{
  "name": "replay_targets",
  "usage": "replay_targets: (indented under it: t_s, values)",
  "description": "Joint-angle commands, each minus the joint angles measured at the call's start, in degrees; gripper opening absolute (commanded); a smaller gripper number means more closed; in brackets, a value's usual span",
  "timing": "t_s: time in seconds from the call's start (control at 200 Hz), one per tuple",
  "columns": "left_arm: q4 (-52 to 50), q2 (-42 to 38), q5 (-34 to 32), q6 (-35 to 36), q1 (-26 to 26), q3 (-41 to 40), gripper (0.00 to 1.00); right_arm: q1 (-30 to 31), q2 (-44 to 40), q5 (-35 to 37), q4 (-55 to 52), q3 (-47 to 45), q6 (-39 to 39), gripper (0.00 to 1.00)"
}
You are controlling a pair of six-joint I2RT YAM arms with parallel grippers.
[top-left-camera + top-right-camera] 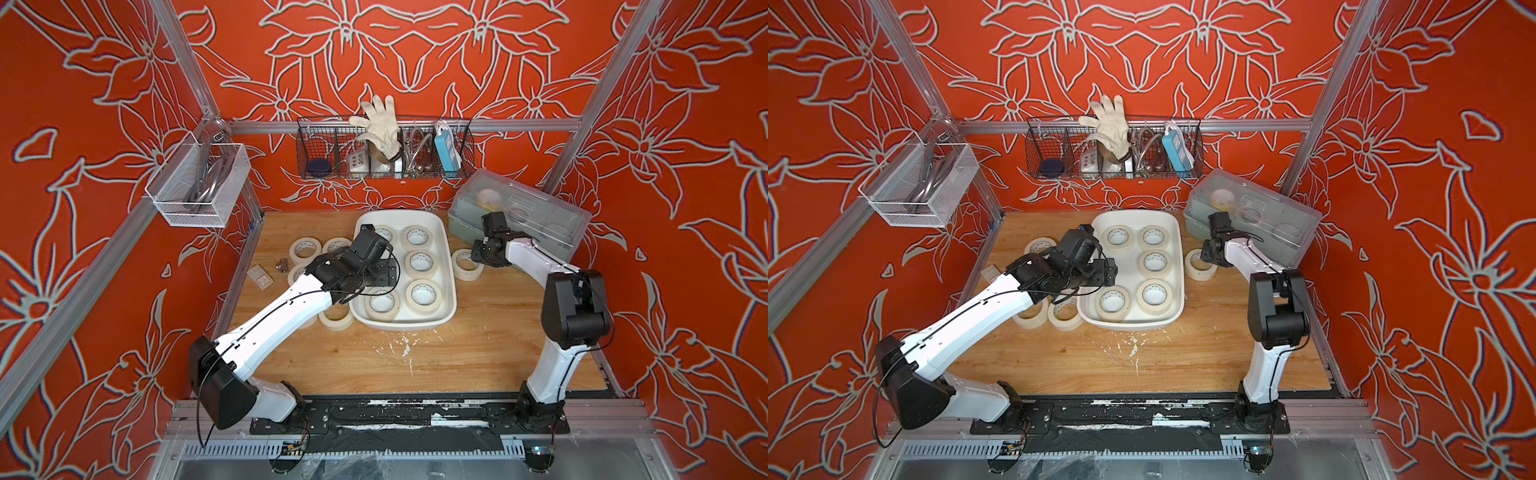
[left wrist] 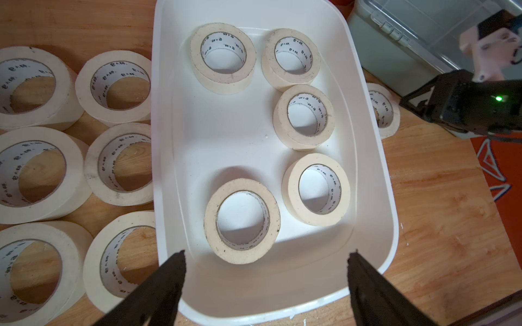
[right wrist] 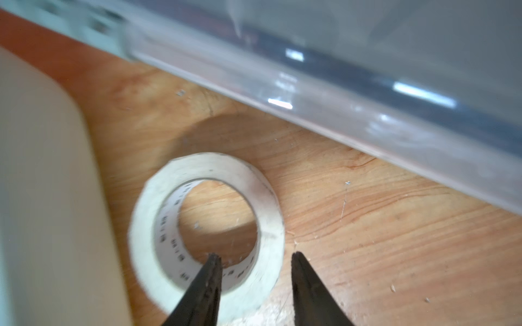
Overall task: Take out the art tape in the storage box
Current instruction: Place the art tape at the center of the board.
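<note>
By my count 7 rolls are out of the box (image 2: 378, 203) and 5 remain inside, so I put the job a little past halfway. 6 of the outside rolls (image 2: 36, 135) lie flat on the table (image 1: 415, 365) in 2 columns just left of the box.

My left gripper (image 2: 267, 254) hangs over the near end of the box, jaws spread wide and holding nothing. Just beyond its tips, at the box's near left, lies the near roll (image 2: 210, 225), flat on the floor, with a 2nd roll (image 2: 291, 180) just beside it on the right. The near roll sits roughly between the lines of the 2 fingers.

Level with the middle of the box, a 3rd roll (image 2: 279, 118) rests inside near the right wall. Outside that wall, my right gripper (image 3: 254, 254) is low over the 7th roll (image 3: 203, 166), which lies flat on the table just beside the box. Its jaws are partly open, 1 finger above the core and 1 outside the ring. The view is blurred, but I see slack, so I judge it grips nothing.

At the far end of the box the last 2 rolls (image 2: 197, 65) lie side by side.
</note>
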Motion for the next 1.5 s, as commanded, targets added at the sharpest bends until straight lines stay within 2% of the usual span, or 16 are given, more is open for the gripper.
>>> replay_targets:
  t_s: [0.0,0.26,0.475,0.721,0.801,1.051,1.126,1.496]
  values:
    - [1.9,2.4,-0.3,-3.5,0.6,2.4,0.88,-0.3,-5.1,-5.2,1.1,-3.9,0.5,0.45]
    - [-1.4,13.4,-0.7,-7.2,1.9,12.0,0.9,-0.3,-14.2,-11.3,1.7,-10.3,0.9,0.47]
    - [-8.0,25.6,-4.0,-9.2,2.6,24.7,0.91,-0.3,-19.9,-11.0,-2.7,-11.1,-1.3,0.48]
    - [-14.9,39.0,-6.5,-12.9,3.3,39.2,0.96,-0.3,-27.6,-12.1,0.3,-16.4,-1.4,0.5]
    - [-16.3,42.8,-6.0,-13.4,4.0,43.2,0.98,-0.5,-28.9,-12.6,3.2,-18.3,-1.6,0.54]
    - [-13.7,49.4,-7.0,-17.0,5.6,47.8,0.99,-1.5,-30.7,-11.1,3.5,-19.5,-2.3,0.55]
    - [-13.7,51.1,-7.8,-18.8,6.4,49.8,0.99,-1.5,-31.1,-10.8,3.9,-20.1,-2.2,0.59]
    - [-11.6,58.7,-11.8,-25.7,10.1,55.9,0.99,-1.6,-32.0,-10.6,5.0,-21.2,-1.8,0.59]
